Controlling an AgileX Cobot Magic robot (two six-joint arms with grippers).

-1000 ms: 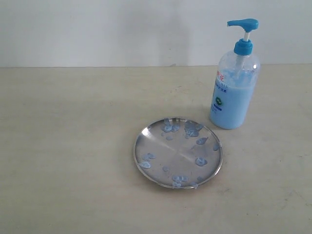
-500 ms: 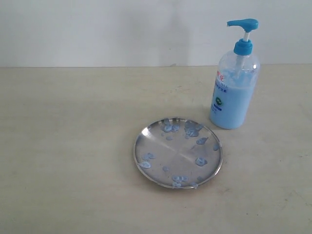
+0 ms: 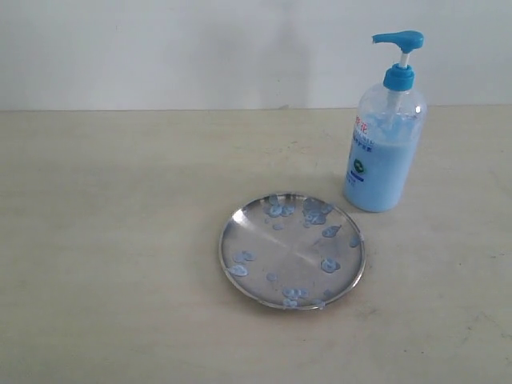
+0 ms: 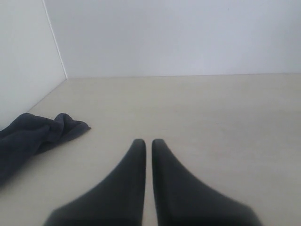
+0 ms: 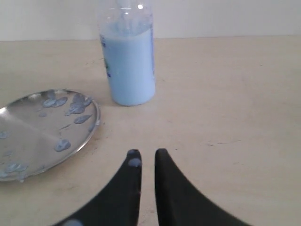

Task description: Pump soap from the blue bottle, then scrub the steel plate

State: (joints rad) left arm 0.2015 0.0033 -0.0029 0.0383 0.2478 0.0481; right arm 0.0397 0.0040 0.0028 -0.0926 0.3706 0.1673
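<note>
Steel plate, round, shiny and shallow-rimmed (image 3: 264, 240), lies in the middle of the pale beige bench (image 3: 104, 240). The tall clear pump bottle of light blue liquid (image 3: 384, 168) stands upright near its far right side, not touching. I judge pumping done and scrubbing not begun. A crumpled dark cloth (image 4: 33, 136) lies untouched near my left end effector (image 4: 148, 141), which is almost closed and empty. My right end effector (image 5: 145, 151) is likewise nearly closed, holding nothing. Pale blue soap blobs (image 3: 330, 264) dot the plate, unsmeared.
</note>
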